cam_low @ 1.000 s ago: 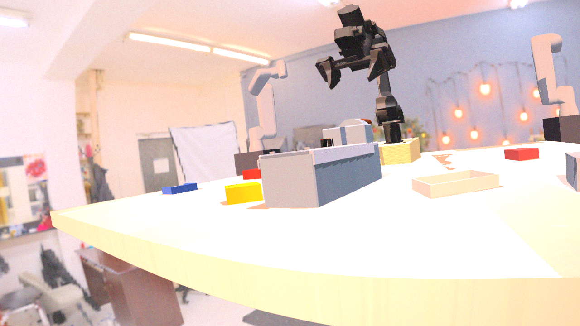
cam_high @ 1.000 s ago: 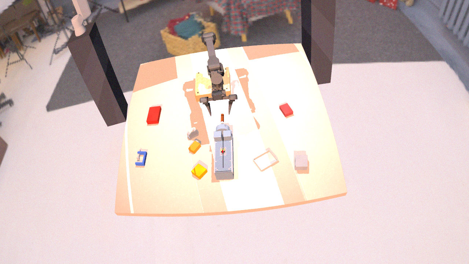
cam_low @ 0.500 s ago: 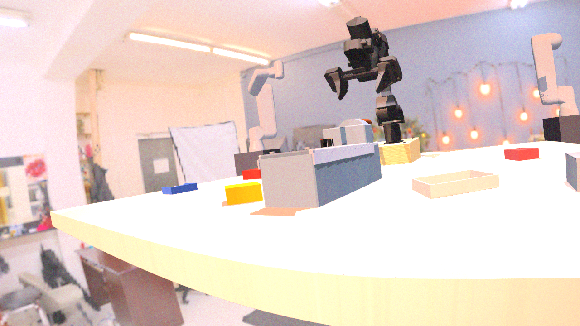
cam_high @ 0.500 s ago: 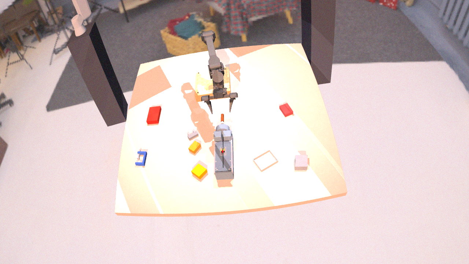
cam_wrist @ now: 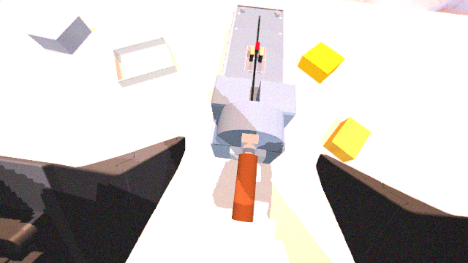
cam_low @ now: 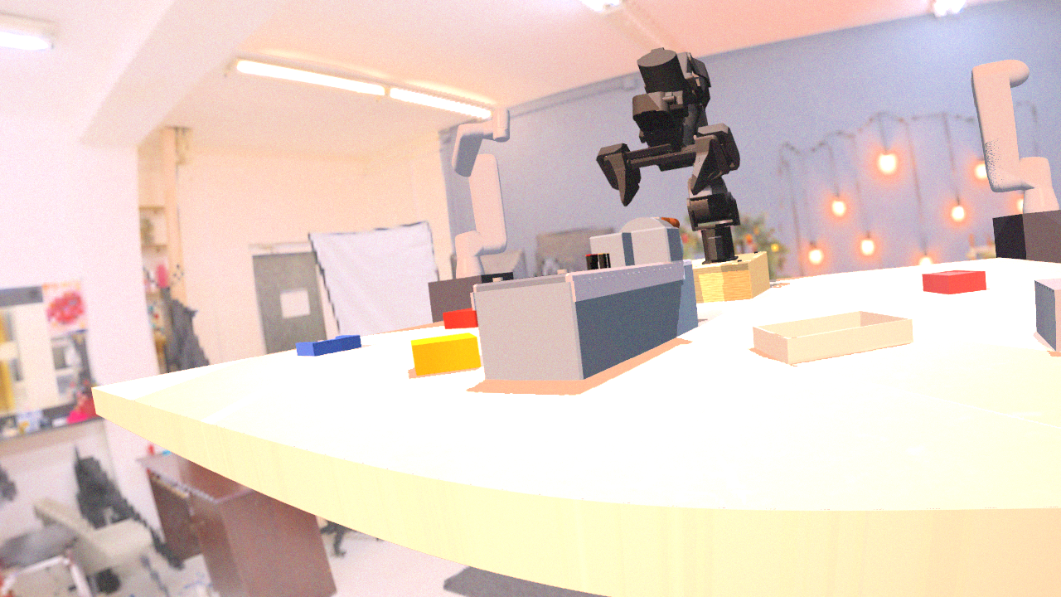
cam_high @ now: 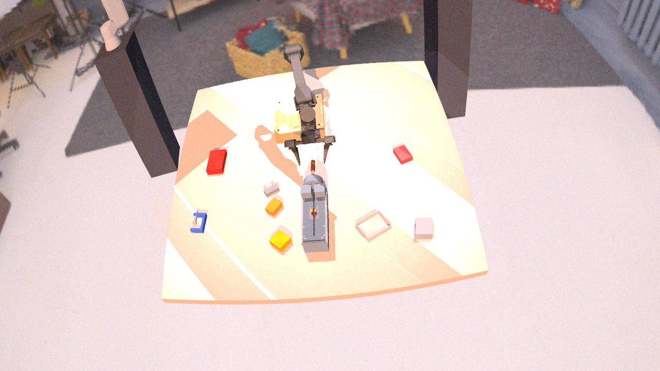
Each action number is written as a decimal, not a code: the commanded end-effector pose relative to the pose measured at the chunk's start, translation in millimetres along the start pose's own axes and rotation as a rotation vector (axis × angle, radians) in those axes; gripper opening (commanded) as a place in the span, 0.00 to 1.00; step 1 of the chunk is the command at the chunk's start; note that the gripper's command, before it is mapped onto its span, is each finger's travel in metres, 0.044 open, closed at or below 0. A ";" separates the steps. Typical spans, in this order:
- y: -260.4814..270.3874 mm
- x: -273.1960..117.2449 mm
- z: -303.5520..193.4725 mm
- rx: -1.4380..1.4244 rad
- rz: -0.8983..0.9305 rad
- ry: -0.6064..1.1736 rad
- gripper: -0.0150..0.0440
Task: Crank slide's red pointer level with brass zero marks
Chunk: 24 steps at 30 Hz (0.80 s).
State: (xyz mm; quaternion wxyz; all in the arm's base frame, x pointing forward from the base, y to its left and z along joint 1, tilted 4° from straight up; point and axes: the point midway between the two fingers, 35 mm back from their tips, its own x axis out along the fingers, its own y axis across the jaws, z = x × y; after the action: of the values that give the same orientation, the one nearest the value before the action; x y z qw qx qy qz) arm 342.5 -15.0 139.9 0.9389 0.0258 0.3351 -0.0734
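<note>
The grey crank machine (cam_high: 314, 230) (cam_low: 578, 319) (cam_wrist: 252, 106) lies in the middle of the table with a dark slot along its top. In the wrist view its red pointer (cam_wrist: 257, 45) (cam_high: 313, 212) sits just beyond the two brass marks (cam_wrist: 252, 58), on the side away from the crank. The orange crank handle (cam_wrist: 244, 186) (cam_high: 313, 164) (cam_low: 670, 220) sticks out of the round hub at the end facing the arm. My gripper (cam_high: 311, 158) (cam_low: 660, 189) (cam_wrist: 251, 151) is open wide and empty. It hangs above the handle, one finger on each side, not touching it.
Two yellow cubes (cam_high: 274, 206) (cam_high: 280, 239) (cam_wrist: 320, 61) (cam_wrist: 347, 139) lie beside the machine. A shallow white tray (cam_high: 367, 217) (cam_low: 830, 337) (cam_wrist: 139, 45) and a grey cube (cam_high: 423, 228) lie on its other side. Red blocks (cam_high: 216, 161) (cam_high: 402, 153), a blue piece (cam_high: 195, 223) and a small white piece (cam_high: 271, 187) are scattered around.
</note>
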 end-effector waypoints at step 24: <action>-0.9 32.0 -34.9 -0.001 -0.005 0.012 1.00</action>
State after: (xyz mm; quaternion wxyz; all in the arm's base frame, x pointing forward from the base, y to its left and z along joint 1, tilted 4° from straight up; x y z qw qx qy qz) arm 346.1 -16.1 100.6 0.9384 0.0263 0.3364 -0.0750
